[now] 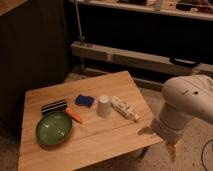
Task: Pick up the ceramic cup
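Note:
The ceramic cup (pixel 103 106) is a small plain white tapered cup standing near the middle of the wooden table (pixel 100 145). My gripper (pixel 159 141) hangs below the white arm (pixel 190 102) at the table's front right corner, well to the right of the cup and nearer the camera. Its two tan fingers (pixel 146 131) are spread apart with nothing between them, so it is open and touches none of the objects.
A long white tube-like package (pixel 125 108) lies just right of the cup. A blue item (pixel 84 101), a black striped item (pixel 53 106), an orange piece (pixel 75 116) and a green bowl (pixel 54 128) sit to its left. Shelving (pixel 145 60) stands behind the table.

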Controlling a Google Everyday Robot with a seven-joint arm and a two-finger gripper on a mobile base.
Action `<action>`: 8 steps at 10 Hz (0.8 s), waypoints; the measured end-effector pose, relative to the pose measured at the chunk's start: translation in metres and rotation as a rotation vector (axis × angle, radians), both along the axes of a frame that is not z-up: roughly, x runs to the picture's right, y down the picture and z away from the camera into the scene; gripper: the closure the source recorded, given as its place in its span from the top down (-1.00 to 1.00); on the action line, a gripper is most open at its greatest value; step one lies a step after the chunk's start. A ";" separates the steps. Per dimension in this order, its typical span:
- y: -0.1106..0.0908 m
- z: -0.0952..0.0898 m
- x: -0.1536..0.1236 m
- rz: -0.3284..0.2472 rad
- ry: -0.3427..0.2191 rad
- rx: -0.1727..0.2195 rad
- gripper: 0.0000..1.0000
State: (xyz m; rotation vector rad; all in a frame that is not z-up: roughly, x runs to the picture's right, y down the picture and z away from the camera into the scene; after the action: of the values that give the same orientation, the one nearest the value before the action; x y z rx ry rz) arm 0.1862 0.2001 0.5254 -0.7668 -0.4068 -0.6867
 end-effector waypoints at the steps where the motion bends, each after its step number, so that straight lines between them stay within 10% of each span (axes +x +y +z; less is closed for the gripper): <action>1: -0.003 0.006 -0.003 -0.015 -0.026 0.029 0.60; 8: -0.123 0.074 -0.089 -0.191 -0.415 0.372 0.60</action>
State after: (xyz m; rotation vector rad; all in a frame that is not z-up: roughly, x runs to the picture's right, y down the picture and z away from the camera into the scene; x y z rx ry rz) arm 0.0977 0.0774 0.5999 -0.3080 -0.5659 -1.0723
